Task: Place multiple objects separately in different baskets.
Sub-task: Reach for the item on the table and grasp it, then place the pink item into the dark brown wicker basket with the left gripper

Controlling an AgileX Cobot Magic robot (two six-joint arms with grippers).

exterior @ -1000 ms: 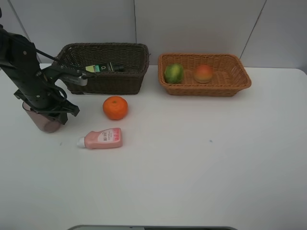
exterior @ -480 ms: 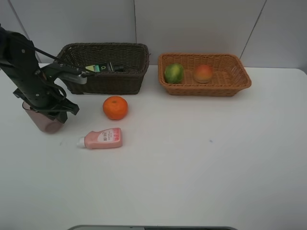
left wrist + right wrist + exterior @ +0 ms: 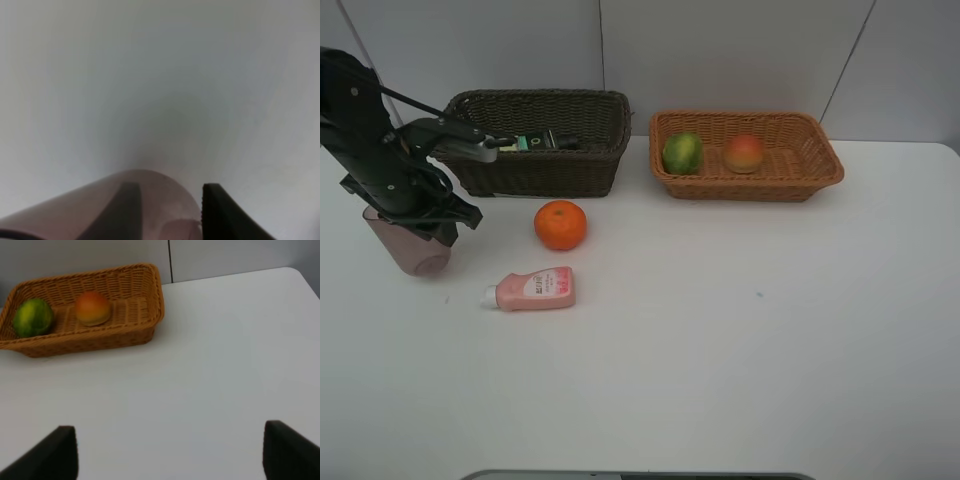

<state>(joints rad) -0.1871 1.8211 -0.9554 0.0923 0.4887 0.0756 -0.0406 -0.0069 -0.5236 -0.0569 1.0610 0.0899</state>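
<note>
My left gripper (image 3: 425,228) is shut on the wall of the translucent mauve cup (image 3: 408,250) at the table's left. In the left wrist view one finger shows inside the cup (image 3: 100,210) and one finger (image 3: 225,215) outside it. The orange (image 3: 560,224) and the small pink bottle (image 3: 532,289), lying on its side, are on the table to the cup's right. The pump bottle (image 3: 542,141) lies in the dark brown basket (image 3: 540,175). The green fruit (image 3: 682,152) and the peach (image 3: 744,153) lie in the tan basket (image 3: 750,186). My right gripper (image 3: 169,429) is open and empty; it is out of the exterior view.
The two baskets stand side by side at the back of the white table (image 3: 720,330), against a grey wall. In the right wrist view the tan basket (image 3: 145,300) holds the green fruit (image 3: 32,317) and the peach (image 3: 92,307).
My left arm has risen a little, still holding the cup's wall. The cup has barely moved. Nothing else has moved.
</note>
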